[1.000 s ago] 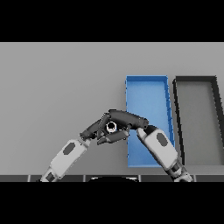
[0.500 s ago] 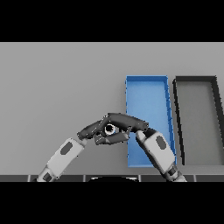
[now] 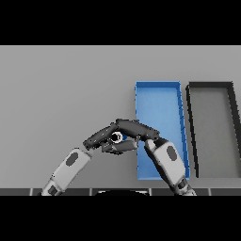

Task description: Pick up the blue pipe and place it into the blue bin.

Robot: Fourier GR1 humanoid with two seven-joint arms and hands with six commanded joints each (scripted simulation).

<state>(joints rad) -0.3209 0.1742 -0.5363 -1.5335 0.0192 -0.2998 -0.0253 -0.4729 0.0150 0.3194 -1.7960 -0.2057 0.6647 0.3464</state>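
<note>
1. I see the blue pipe (image 3: 118,137) just left of the blue bin's (image 3: 158,96) left wall, about midway along its length.
2. My right hand (image 3: 134,127) curls over it, fingers pressed together.
3. My left hand (image 3: 100,136) meets it there; I cannot tell its fingers.
4. A black bin (image 3: 210,85) sits right of the blue one.

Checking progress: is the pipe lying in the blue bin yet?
No, the pipe is held between both hands at the blue bin's left edge.

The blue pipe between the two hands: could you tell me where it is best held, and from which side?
Little of the blue pipe shows: a ringed end beside a sliver of blue, between the left hand and right hand, beside the blue bin. I would grip its sides, one hand from each side, leaving that end free.
</note>
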